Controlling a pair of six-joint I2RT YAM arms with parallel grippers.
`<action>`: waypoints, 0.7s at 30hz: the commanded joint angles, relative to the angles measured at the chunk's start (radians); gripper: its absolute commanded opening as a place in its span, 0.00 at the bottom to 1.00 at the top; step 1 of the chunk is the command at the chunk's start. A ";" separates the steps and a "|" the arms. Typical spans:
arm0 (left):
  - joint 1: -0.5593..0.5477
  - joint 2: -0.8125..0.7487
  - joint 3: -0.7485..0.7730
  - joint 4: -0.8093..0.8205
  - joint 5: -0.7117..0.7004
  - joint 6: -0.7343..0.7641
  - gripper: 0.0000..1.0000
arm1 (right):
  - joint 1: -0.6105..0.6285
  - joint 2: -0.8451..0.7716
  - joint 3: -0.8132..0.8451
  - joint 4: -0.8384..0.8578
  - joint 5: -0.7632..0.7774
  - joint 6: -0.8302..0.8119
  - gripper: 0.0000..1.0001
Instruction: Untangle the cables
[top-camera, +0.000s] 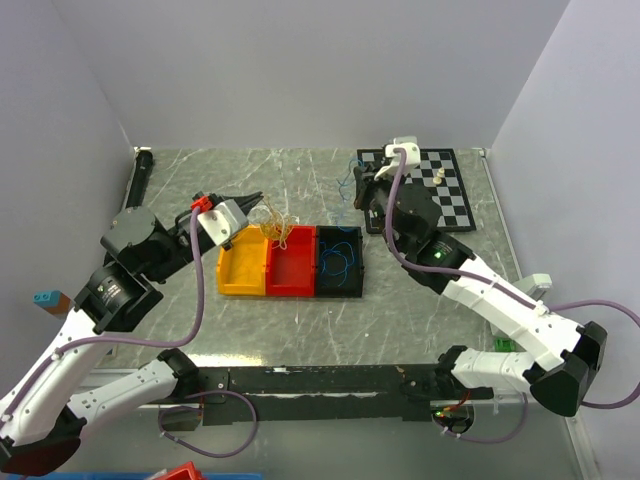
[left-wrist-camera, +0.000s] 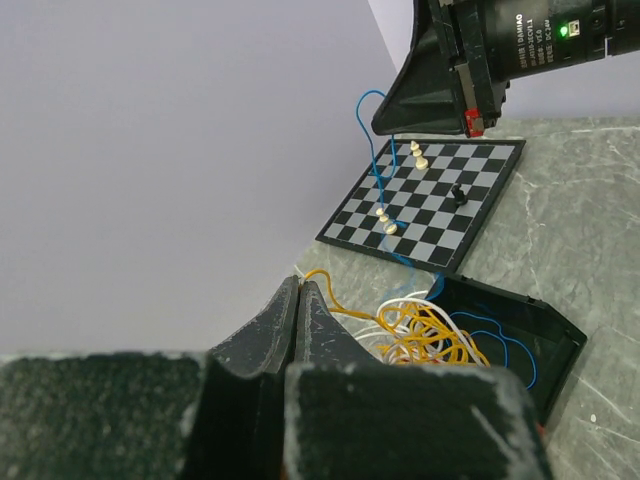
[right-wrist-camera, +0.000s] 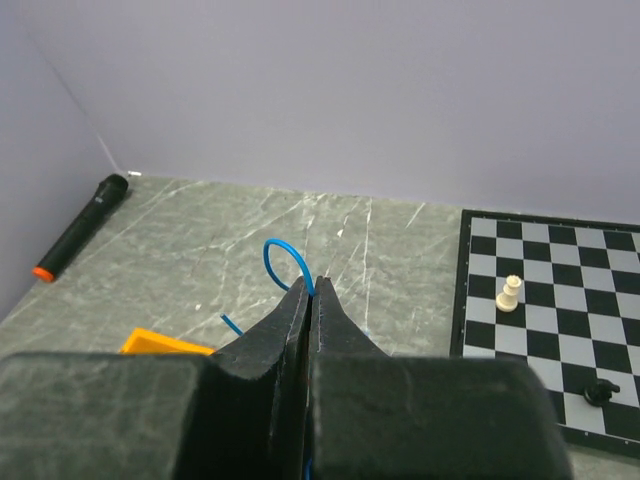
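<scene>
A clump of yellow-orange and white cables hangs over the back of the red bin. My left gripper is shut on a yellow-orange strand with a white one beside it; in the left wrist view the strand leaves the closed jaws and runs down to the clump. Blue cables lie in the black bin. My right gripper, raised behind that bin, is shut on a blue cable that loops out of its tips. That blue cable rises from the black bin.
A yellow bin sits left of the red one. A chessboard with a few pieces lies at the back right. A black microphone with an orange tip lies along the left wall. Purple hoses run along both arms.
</scene>
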 joint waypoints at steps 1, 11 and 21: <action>0.003 -0.015 0.010 0.019 0.025 -0.010 0.01 | -0.014 -0.030 0.015 0.034 -0.004 0.019 0.00; 0.003 -0.017 0.017 0.014 0.027 -0.013 0.01 | -0.015 -0.082 0.024 0.054 -0.009 -0.004 0.00; 0.002 -0.003 0.026 0.017 0.036 -0.019 0.01 | -0.015 -0.146 0.105 0.090 -0.030 -0.067 0.00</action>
